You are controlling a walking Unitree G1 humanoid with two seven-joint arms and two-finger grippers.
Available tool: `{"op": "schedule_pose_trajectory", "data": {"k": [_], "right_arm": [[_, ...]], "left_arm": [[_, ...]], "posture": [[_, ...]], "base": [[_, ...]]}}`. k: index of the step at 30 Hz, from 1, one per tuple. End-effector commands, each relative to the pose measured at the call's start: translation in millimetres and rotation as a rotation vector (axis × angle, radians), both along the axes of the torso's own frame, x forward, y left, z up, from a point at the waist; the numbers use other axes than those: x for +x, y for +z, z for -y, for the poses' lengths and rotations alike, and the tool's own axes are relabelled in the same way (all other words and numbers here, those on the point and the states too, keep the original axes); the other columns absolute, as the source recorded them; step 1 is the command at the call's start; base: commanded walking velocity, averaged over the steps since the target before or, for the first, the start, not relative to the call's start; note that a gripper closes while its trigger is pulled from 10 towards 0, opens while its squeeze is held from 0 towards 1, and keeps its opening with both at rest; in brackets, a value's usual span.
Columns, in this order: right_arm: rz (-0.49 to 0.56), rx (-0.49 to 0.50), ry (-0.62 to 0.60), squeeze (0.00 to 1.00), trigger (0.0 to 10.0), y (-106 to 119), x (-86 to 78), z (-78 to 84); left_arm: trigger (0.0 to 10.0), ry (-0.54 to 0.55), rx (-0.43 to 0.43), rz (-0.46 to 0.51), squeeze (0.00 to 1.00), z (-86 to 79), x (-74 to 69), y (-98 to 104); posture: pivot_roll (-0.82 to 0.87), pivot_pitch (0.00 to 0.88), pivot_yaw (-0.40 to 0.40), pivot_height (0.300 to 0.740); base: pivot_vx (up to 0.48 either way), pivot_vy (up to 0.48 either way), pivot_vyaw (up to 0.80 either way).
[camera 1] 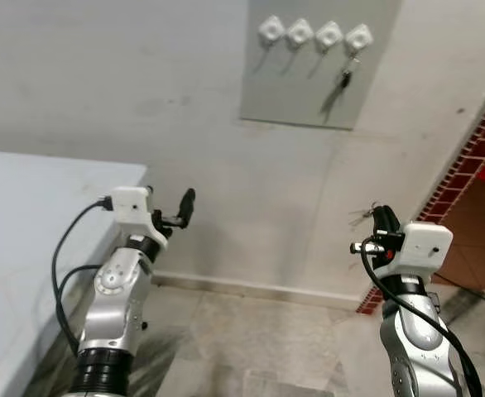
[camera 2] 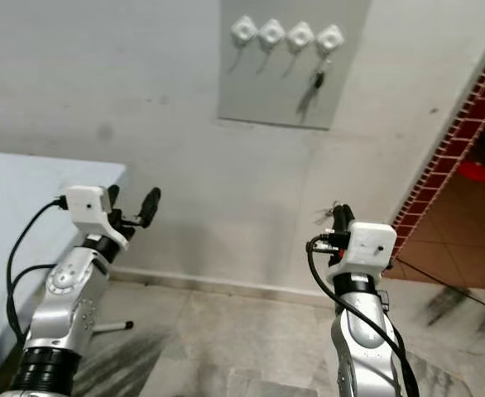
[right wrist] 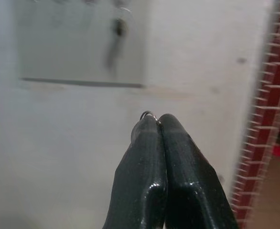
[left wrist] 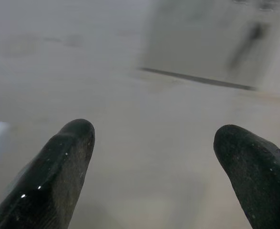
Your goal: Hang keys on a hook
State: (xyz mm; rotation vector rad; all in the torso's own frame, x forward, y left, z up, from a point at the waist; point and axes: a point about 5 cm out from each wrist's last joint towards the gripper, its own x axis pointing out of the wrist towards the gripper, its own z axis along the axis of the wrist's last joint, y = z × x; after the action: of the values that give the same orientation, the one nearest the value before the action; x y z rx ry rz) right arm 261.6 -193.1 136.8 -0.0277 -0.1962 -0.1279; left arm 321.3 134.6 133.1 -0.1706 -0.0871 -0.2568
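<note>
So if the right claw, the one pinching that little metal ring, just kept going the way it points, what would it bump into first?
Probably the bare wall just below the grey panel. The right gripper, shut on the key ring, points there with nothing between, though depth is hard to judge.

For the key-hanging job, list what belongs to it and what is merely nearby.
Belongs:
- right gripper, shut on a key ring
- four white hooks on the grey panel
- key already hanging from the rightmost hook

Merely nearby:
- left gripper, open
- table
- brick wall edge
</note>
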Motion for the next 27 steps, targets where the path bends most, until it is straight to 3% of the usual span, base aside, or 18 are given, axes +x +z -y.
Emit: {"op": "schedule_pose_trajectory", "data": {"k": [1,27], "right_arm": [[0.026,0.006,0.011,0.0,10.0,6.5,1.5,-3.6],[0.022,0.01,0.027,0.0,10.0,5.5,0.9,-6.7]], "left_arm": [[10.0,0.018,0.017,0.015,0.0,-6.8,0.8,5.1],[10.0,0.022,0.013,0.006,0.0,-5.9,-2.5,3.1]], "posture": [[-0.03,0.004,-0.021,0.74],[-0.03,0.003,-0.028,0.74]], "base": [[0.319,0.0,0.0],[0.318,0.0,0.0]]}}
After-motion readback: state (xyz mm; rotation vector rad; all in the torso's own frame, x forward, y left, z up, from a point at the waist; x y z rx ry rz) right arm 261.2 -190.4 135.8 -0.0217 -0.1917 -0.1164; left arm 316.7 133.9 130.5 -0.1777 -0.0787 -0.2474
